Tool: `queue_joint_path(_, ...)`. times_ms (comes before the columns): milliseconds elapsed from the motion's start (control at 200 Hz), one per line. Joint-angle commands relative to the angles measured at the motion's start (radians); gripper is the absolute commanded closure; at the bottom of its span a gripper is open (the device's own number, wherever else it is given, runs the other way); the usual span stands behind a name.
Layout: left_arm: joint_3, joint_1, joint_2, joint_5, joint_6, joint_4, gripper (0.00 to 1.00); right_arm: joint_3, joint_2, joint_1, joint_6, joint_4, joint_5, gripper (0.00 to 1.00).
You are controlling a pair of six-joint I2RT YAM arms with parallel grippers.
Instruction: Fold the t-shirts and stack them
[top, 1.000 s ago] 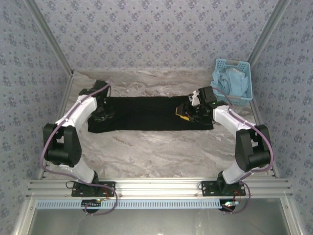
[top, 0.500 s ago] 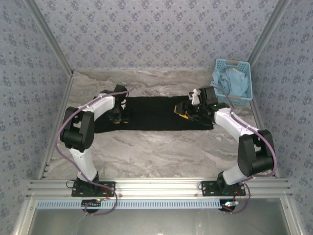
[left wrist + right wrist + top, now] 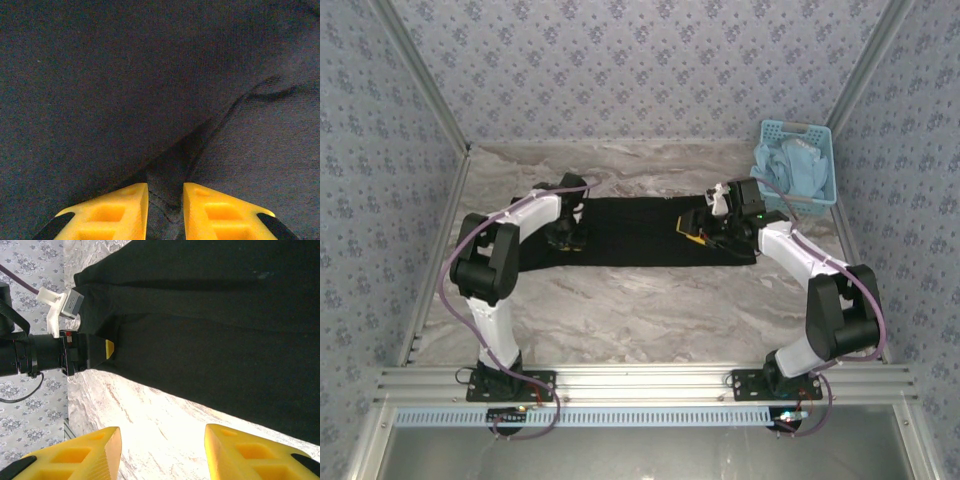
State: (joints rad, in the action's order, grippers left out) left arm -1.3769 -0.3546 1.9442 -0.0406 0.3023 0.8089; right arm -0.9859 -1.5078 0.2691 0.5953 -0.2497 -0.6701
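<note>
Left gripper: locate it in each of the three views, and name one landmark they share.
Top external: the left gripper is left of centre, over the left part of the black t-shirt.
Left wrist: bottom centre, closed on a raised fold of the cloth.
Right wrist: left side, mid-height, its yellow tip at the shirt's edge.
Shared landmark: the black t-shirt.

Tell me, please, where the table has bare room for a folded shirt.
Widest bare marble: between the black t-shirt and the arm bases. A narrower strip lies between it and the back wall. Crowded: its ends, at the left pincer and right pincer, and the corner with the blue basket.
</note>
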Motion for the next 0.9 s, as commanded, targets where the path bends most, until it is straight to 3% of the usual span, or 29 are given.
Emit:
queue_joint_path(0,-0.007,-0.006,0.0,-0.013,-0.018,0.025,0.77,0.0,0.01,-0.003,0.008,0.0,-0.011,0.51)
queue_joint_path(265,-0.003,-0.007,-0.006,0.0,-0.013,0.01,1.0,-0.006,0.005,-0.003,0.008,-0.009,-0.004,0.52)
queue_joint_path(894,-0.05,-0.041,-0.082,0.116,0.067,-0.008,1.0,0.005,0.002,-0.003,0.002,-0.013,0.012,0.52)
